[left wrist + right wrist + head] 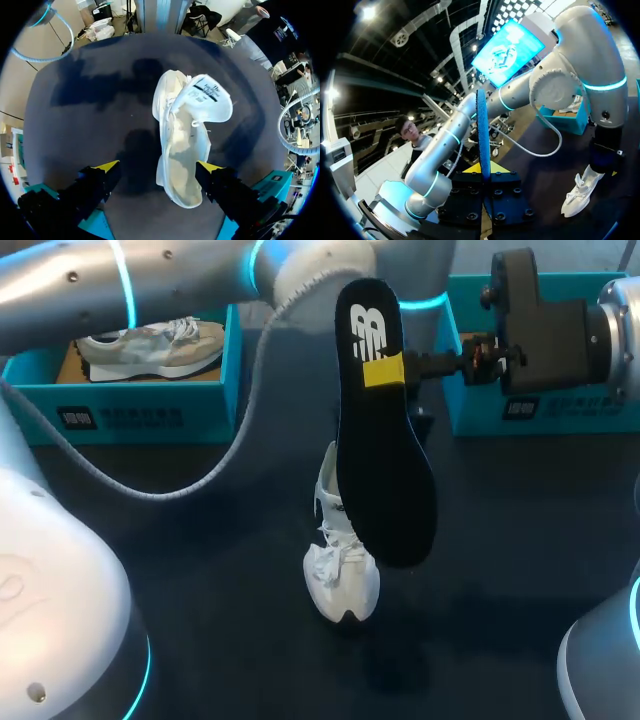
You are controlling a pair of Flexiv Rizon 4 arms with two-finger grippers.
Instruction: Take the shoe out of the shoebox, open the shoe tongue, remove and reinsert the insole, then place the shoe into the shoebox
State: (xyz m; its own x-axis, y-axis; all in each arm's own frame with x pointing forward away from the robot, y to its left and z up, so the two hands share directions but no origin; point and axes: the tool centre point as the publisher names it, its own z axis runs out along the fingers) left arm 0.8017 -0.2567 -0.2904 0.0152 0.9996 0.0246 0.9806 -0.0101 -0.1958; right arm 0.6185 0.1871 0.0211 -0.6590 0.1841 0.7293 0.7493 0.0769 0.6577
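Right jaws clamp the flat black insole [385, 450]; left jaws gape wide over the white lace-up shoe [185, 145], well apart from the far-left teal cardboard shoebox [130, 416].

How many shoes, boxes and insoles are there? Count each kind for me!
Shoes: 2, a white lace-up sneaker and a grey-and-white sneaker lying in the left box.
Shoeboxes: 2, the left teal cardboard shoebox and the right teal cardboard shoebox.
Insoles: 1, a black foam insole pinched in the right gripper.
Total: 5
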